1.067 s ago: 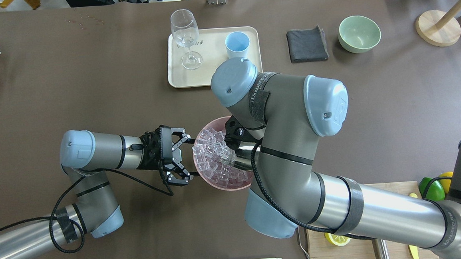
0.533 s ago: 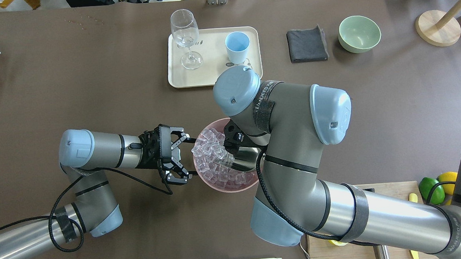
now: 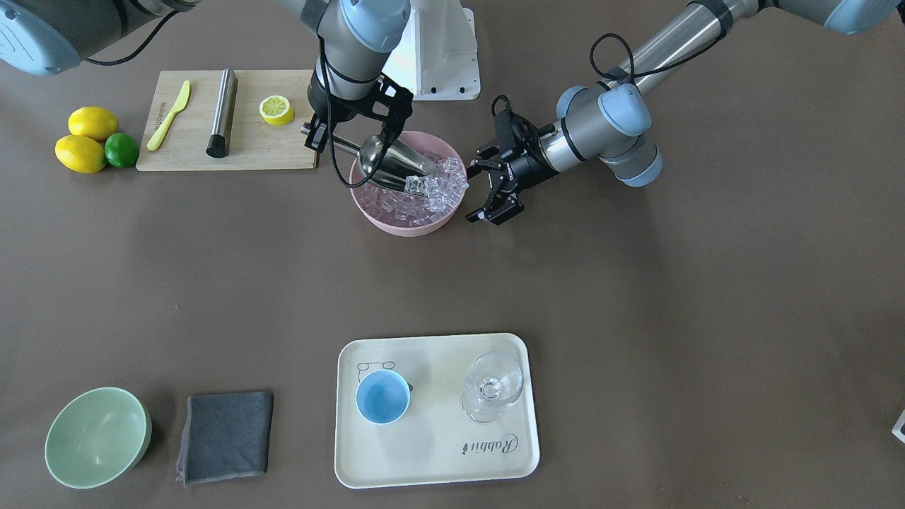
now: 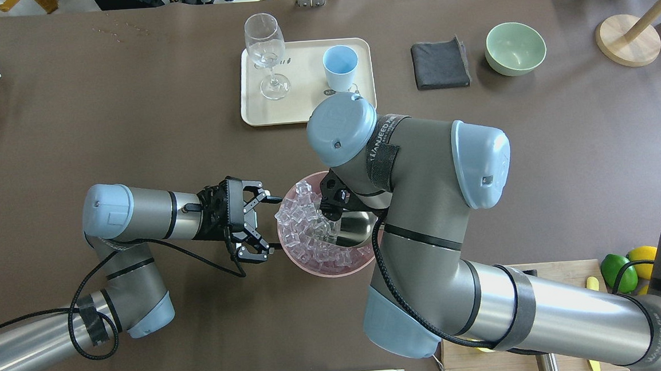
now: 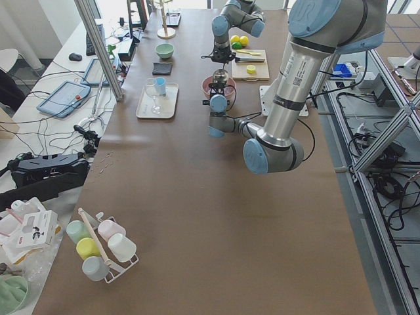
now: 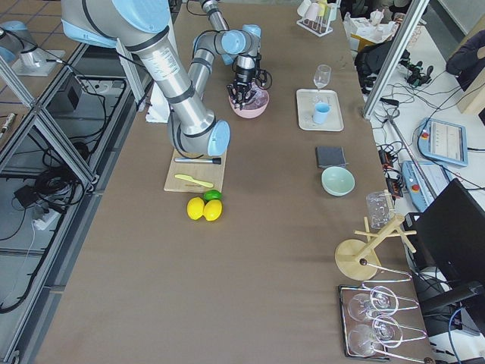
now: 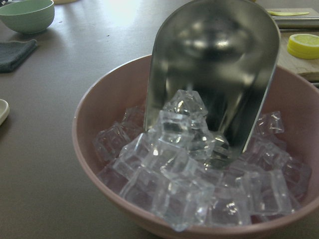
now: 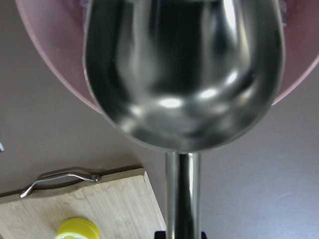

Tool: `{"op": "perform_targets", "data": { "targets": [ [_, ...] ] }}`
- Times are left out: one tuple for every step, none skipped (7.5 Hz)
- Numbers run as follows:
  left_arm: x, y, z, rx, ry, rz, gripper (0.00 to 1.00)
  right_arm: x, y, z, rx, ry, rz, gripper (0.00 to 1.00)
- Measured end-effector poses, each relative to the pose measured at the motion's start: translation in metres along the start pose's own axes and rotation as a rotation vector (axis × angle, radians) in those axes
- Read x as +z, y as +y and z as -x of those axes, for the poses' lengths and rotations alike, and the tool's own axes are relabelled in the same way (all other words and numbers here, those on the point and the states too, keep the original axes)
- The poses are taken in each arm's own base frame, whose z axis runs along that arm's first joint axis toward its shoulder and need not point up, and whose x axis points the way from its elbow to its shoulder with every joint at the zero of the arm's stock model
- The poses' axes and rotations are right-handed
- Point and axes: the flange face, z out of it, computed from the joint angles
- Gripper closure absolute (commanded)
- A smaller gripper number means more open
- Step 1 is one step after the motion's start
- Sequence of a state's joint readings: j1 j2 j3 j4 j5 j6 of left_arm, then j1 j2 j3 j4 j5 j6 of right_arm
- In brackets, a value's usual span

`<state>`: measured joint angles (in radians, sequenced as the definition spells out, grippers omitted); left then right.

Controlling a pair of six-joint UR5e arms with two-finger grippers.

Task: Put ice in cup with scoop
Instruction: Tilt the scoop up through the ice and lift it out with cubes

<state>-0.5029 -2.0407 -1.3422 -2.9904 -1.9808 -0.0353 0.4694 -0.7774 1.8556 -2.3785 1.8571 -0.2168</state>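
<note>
A round pink bowl (image 7: 92, 164) holds heaped clear ice cubes (image 7: 174, 164). The right gripper (image 8: 178, 234) clamps the shiny steel scoop (image 7: 214, 64), dug in. The left gripper (image 4: 258, 225) is spread wide.

- Brown table (image 3: 636, 297).
- Pink bowl (image 3: 403, 225) mid-table.
- Cream tray (image 3: 438, 452), grey cloth (image 3: 225, 436), green bowl (image 3: 95, 438) in a row.
- Wooden board (image 3: 254, 148), two lemons (image 3: 81, 153) and lime (image 3: 121, 149) beside.
</note>
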Motion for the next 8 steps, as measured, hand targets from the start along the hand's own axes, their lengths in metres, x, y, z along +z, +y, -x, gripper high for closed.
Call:
{"op": "perform_targets", "data": {
  "targets": [
    [-0.002,0.001,0.002,0.000,-0.003,0.001,0.04,0.004,0.007,-0.001,-0.009,0.018,-0.036,1.00],
    [-0.003,0.001,0.003,0.000,-0.005,0.001,0.04,0.008,0.011,-0.002,-0.015,0.030,-0.069,1.00],
    [-0.003,0.002,0.004,-0.001,-0.005,0.003,0.04,0.010,0.012,-0.002,-0.020,0.038,-0.097,1.00],
    [-0.004,0.003,0.003,-0.001,-0.005,0.005,0.04,0.012,0.016,-0.002,-0.026,0.045,-0.126,1.00],
    [-0.007,0.005,0.003,-0.001,-0.006,0.006,0.04,0.016,0.022,-0.002,-0.030,0.051,-0.159,1.00],
    [-0.011,0.008,0.002,-0.001,-0.005,0.009,0.04,0.019,0.028,-0.001,-0.036,0.059,-0.196,1.00],
    [-0.014,0.010,0.002,-0.001,-0.005,0.010,0.04,0.019,0.034,0.000,-0.043,0.065,-0.231,1.00],
    [-0.016,0.011,0.002,0.000,-0.006,0.010,0.04,0.017,0.040,0.002,-0.050,0.071,-0.263,1.00]
  ]
}}
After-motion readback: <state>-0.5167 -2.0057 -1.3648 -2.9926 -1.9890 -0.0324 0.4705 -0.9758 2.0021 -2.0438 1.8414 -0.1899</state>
